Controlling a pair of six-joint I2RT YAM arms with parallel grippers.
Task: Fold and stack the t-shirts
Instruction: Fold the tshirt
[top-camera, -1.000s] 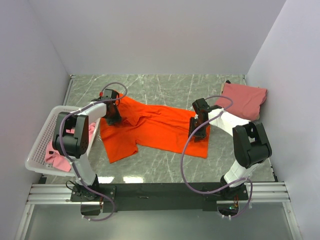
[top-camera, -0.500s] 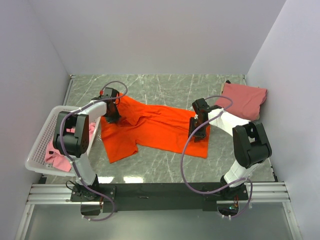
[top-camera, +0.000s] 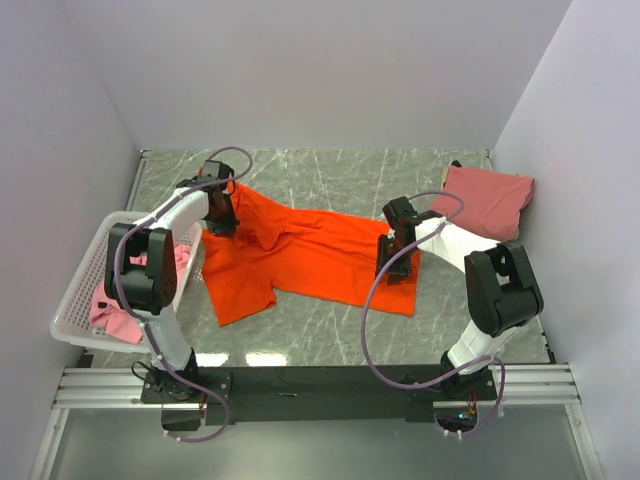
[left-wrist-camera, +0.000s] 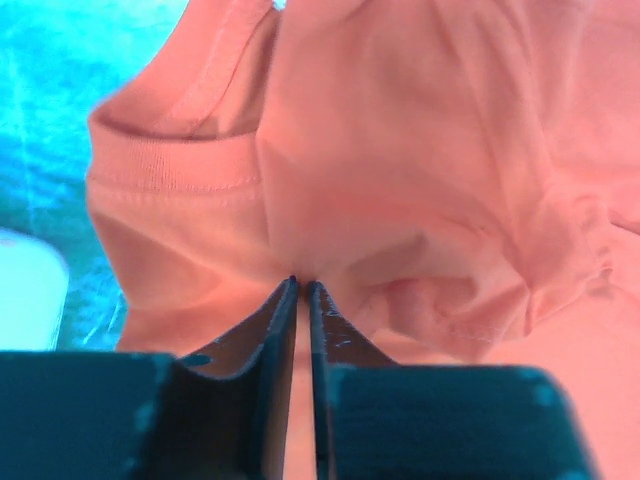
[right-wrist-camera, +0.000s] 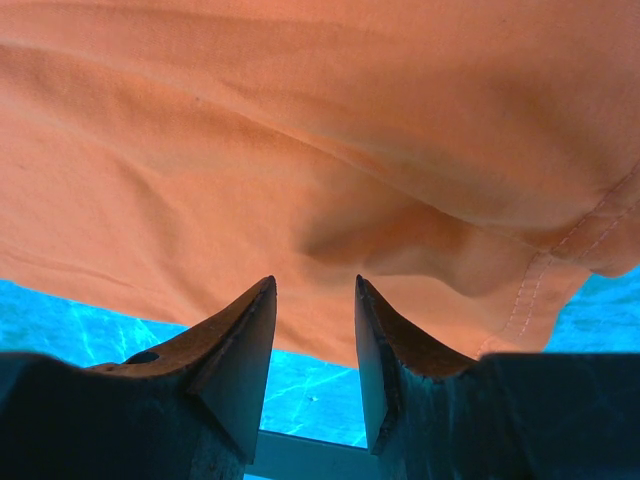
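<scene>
Left gripper (top-camera: 220, 222) had its jaws drawn together to a hairline slit. The orange t-shirt (top-camera: 310, 258) puckered below their tips beside a stitched band, but the gripper was above the cloth, holding nothing. The right gripper (right-wrist-camera: 315, 290) stood partly open with nothing between its fingers; the shirt's stitched bottom hem lay just ahead of and above them, with bare table (top-camera: 340, 175) showing below. The orange shirt lay spread and wrinkled between the two grippers, one sleeve trailing toward the arm bases, with no fold made in it yet. Beyond the right gripper, off to its outer side near the wall, the salmon-pink t-shirt (top-camera: 487, 200) lay as a compact slab and looked already folded. Out past the left arm, the lighter pink t-shirt (top-camera: 115, 315) sat crumpled in the white basket (top-camera: 75, 300). By that reckoning roughly one shirt of three was done; the orange one was being squared up, and the last waited to be taken out, folded and stacked. The left arm covered part of the basket, so whether more cloth lay under the pink heap could not be told. The overhead view was too small to show how neat the salmon-pink fold was.
</scene>
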